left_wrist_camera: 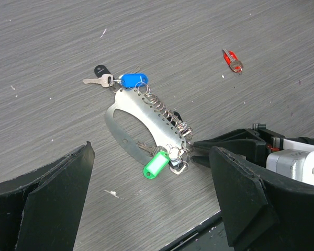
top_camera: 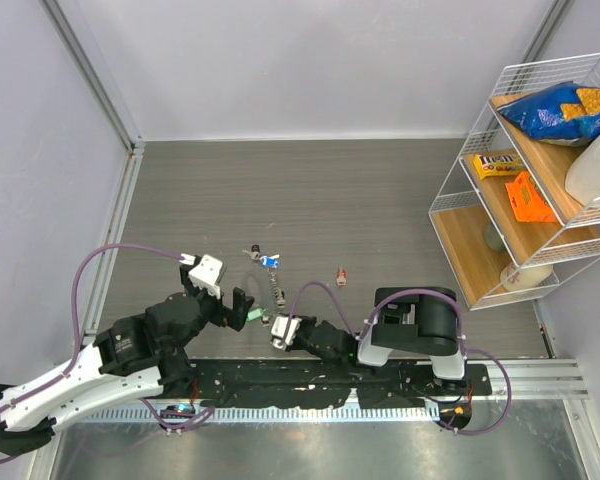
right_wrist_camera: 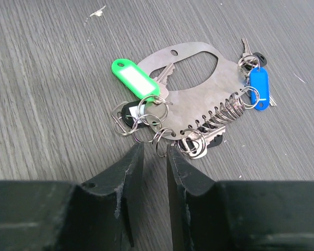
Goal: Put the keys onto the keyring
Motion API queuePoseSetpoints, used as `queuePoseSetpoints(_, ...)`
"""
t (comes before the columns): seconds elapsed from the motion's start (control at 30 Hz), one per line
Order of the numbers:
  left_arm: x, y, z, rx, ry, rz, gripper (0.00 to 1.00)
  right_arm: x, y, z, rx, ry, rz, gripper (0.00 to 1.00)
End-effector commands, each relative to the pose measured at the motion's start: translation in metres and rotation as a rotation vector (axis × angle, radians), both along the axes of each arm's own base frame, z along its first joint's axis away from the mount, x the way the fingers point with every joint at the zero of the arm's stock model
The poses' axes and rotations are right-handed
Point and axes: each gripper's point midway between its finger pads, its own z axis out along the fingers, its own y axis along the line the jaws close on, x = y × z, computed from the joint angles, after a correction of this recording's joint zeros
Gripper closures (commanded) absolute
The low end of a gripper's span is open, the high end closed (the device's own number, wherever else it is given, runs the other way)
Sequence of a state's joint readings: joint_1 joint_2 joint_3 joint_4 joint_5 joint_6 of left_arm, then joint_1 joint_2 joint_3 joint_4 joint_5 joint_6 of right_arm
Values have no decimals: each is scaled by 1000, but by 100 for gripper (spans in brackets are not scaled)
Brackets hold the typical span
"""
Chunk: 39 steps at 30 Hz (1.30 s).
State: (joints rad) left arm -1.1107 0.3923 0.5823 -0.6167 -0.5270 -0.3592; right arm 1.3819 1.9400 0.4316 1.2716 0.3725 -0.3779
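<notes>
The keyring (left_wrist_camera: 141, 112) is a flat metal plate with a handle cut-out and a row of small split rings, lying on the grey table (top_camera: 380, 200). A blue-tagged key (left_wrist_camera: 133, 80) and a black-headed key (left_wrist_camera: 101, 70) hang at its far end, and a green-tagged key (left_wrist_camera: 156, 164) hangs at its near end. A red key (left_wrist_camera: 233, 60) lies alone to the right. My right gripper (right_wrist_camera: 155, 146) stands open by a narrow gap, with one split ring (right_wrist_camera: 162, 144) at its tips. My left gripper (left_wrist_camera: 152, 151) is wide open and empty, held well above the table.
A wire shelf (top_camera: 520, 180) with wooden boards and snack packets stands at the right wall. Grey walls close the table at the left and back. A black rail (top_camera: 330, 385) carrying the arm bases and purple cables runs along the near edge.
</notes>
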Motion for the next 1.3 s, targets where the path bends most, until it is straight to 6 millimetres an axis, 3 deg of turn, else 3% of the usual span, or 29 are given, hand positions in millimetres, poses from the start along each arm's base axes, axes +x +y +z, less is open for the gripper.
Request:
queuePoseSetpoints(0.0,3,-7,11,-45,-24,-5,0,-1,16,16,86,-3,8,70)
queuePoseSetpoints(0.2,3,-7,11,-45,-23,-4,1,3,13,15,80,-13,-8,79)
queuePoseSetpoints(0.33,3,-7,10,-42,-23,-3,0,7,8,13,70,-14,-31,95)
queuePoseSetpoints(0.57,2,-7,10,-44,-21,-7,0,1,8,19,93,3,13,95)
queuePoseSetpoints(0.63,2,-7,12,-50,-19,-9,0,-3,7,26,108,9,35,95)
queuePoseSetpoints(0.7,0,-8,14,-65,-14,-19,0,-10,7,46,155,17,70,95)
queuePoseSetpoints(0.73,-2,-10,15,-76,-9,-30,0,-13,6,44,143,32,86,95)
queuePoseSetpoints(1.0,-19,-34,31,-182,3,-173,0,-58,6,94,204,152,303,95)
queuePoseSetpoints(1.27,-42,-51,48,-251,2,-339,0,-78,-10,117,232,302,410,95)
